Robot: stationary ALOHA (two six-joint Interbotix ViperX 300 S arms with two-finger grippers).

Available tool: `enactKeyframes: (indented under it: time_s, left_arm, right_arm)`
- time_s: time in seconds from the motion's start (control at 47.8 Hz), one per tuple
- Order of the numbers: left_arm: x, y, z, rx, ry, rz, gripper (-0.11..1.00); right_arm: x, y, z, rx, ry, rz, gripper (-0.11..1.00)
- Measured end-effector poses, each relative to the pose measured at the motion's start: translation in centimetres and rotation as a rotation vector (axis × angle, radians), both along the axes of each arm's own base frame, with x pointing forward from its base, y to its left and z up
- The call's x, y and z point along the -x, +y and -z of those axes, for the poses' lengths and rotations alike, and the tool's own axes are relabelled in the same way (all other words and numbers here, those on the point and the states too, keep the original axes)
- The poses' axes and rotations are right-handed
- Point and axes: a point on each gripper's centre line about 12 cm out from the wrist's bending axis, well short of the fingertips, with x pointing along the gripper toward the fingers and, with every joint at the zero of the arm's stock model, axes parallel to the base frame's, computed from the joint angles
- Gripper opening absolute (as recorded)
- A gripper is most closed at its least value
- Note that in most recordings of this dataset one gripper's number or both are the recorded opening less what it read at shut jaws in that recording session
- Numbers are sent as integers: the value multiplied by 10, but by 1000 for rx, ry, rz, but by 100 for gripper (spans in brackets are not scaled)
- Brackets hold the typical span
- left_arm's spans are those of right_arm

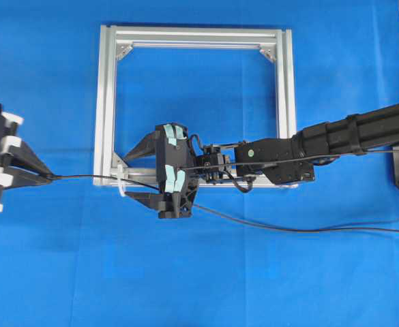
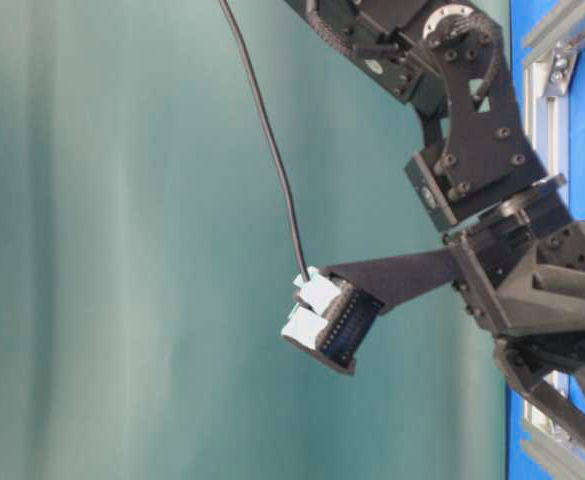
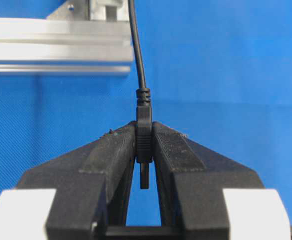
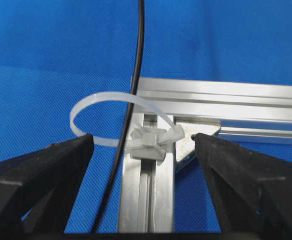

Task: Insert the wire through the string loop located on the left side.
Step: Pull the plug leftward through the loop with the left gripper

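Note:
The wire (image 1: 83, 177) is a thin black cable lying across the blue mat. Its plug end (image 3: 144, 135) is clamped between the fingers of my left gripper (image 1: 48, 177), which is shut at the far left. From there the wire (image 4: 134, 85) runs right through the string loop (image 4: 93, 102), a small white tie (image 1: 121, 184) fixed to the silver frame's near left corner. My right gripper (image 4: 143, 150) stands open just right of the loop, one finger on each side of the frame bar, with nothing between them.
The square aluminium frame (image 1: 109, 102) lies flat on the blue mat, and its rail (image 3: 56, 50) shows ahead of my left gripper. The rest of the wire trails right along the mat (image 1: 308, 229). My right arm (image 1: 349, 136) reaches over the frame's near right corner.

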Motion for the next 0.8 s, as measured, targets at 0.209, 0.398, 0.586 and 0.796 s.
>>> enactKeyframes:
  time_s: [0.209,0.398,0.586,0.796]
  left_arm:
    - [21,2,-34,30,-112,13,8]
    - [40,6,-70,34,-196,24,8]
    - [53,10,-93,37,-250,13,8]
    - [53,11,-95,36,-262,7,8]
  right_arm:
    - [0,0,0,0,2,0,95]
    - [0,0,1,0,2,0,95]
    - [0,0,0,0,0,0,95]
    - [0,0,0,1,0,-1,95]
